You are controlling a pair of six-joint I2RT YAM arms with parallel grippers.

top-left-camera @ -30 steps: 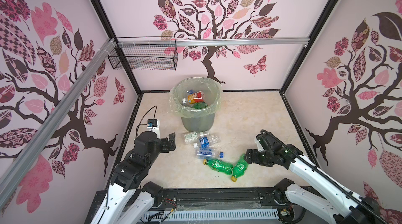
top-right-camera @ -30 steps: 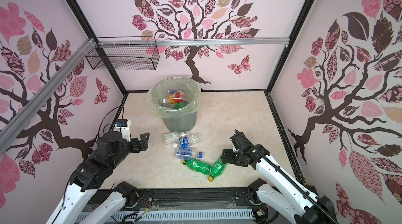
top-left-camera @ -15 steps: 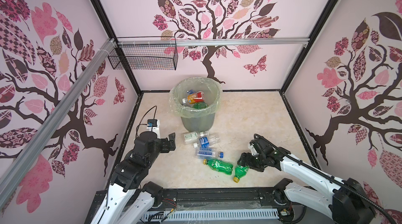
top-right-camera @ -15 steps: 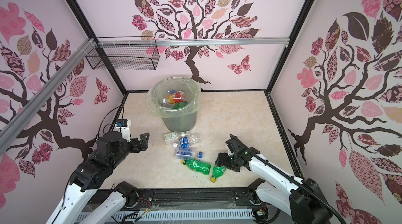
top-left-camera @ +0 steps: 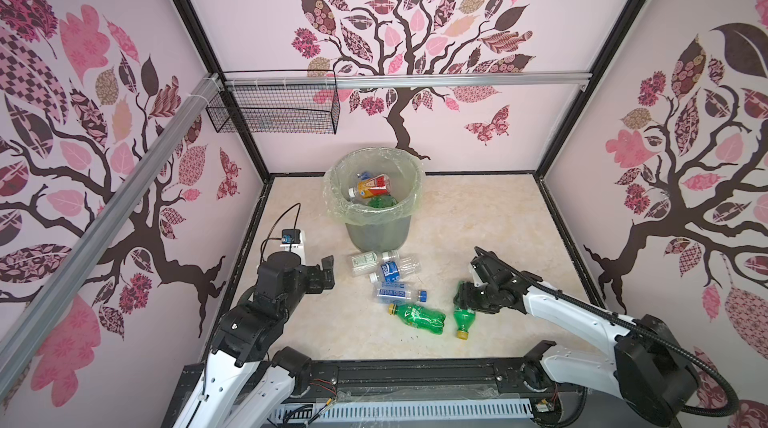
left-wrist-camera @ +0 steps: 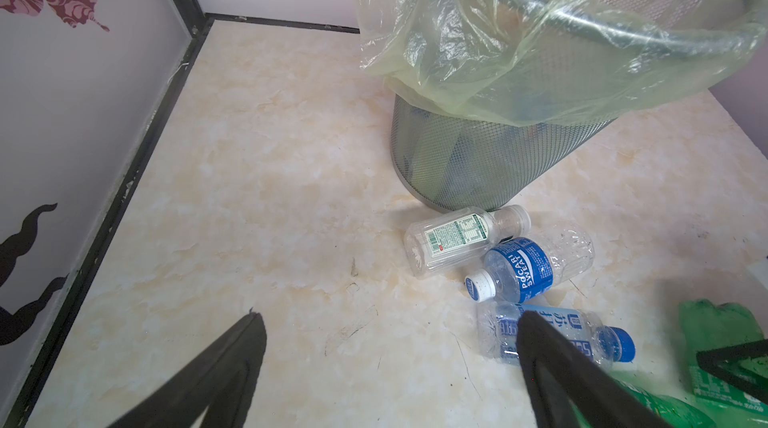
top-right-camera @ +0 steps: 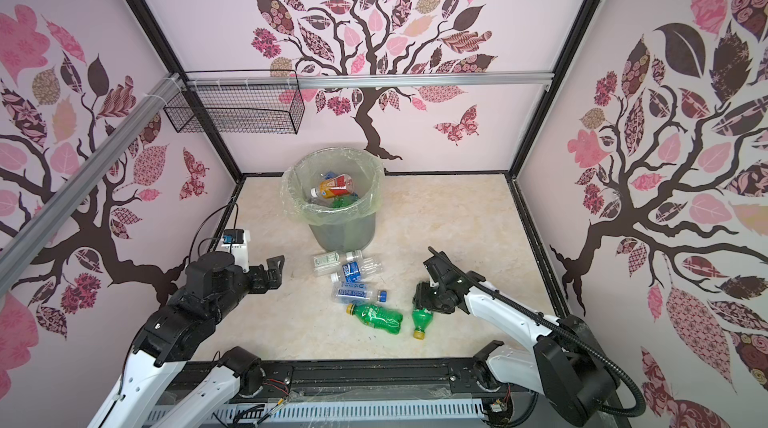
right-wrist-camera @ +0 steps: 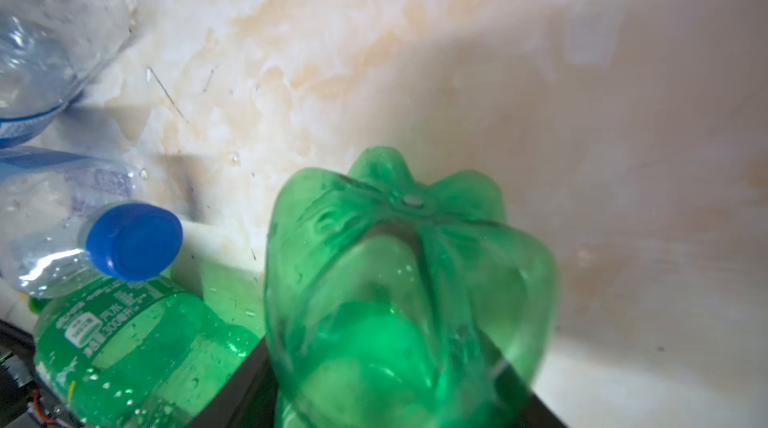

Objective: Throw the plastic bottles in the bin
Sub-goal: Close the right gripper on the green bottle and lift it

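The bin (top-left-camera: 378, 234) stands at the back middle with a clear liner; an amber red-labelled bottle (top-left-camera: 371, 185) and others lie inside. On the floor in front lie a white-labelled bottle (top-left-camera: 365, 259), two blue-labelled bottles (top-left-camera: 392, 270) (top-left-camera: 399, 293) and a green bottle (top-left-camera: 417, 318). My right gripper (top-left-camera: 467, 301) (top-right-camera: 424, 299) is shut on the base of a second green bottle (top-left-camera: 462, 320) (right-wrist-camera: 407, 280), whose yellow cap points to the front edge. My left gripper (top-left-camera: 328, 272) (left-wrist-camera: 390, 318) hangs open and holds nothing, left of the bottles.
A black wire basket (top-left-camera: 274, 112) hangs on the back-left wall rail. Black frame rails border the marble-patterned floor (top-left-camera: 478, 214). The lying green bottle (right-wrist-camera: 137, 343) and the blue-capped bottle (right-wrist-camera: 133, 241) sit close beside the held one.
My right gripper has moved left onto the second green bottle and its jaws have narrowed around its base; that bottle turned cap toward the front. The left arm has not moved.
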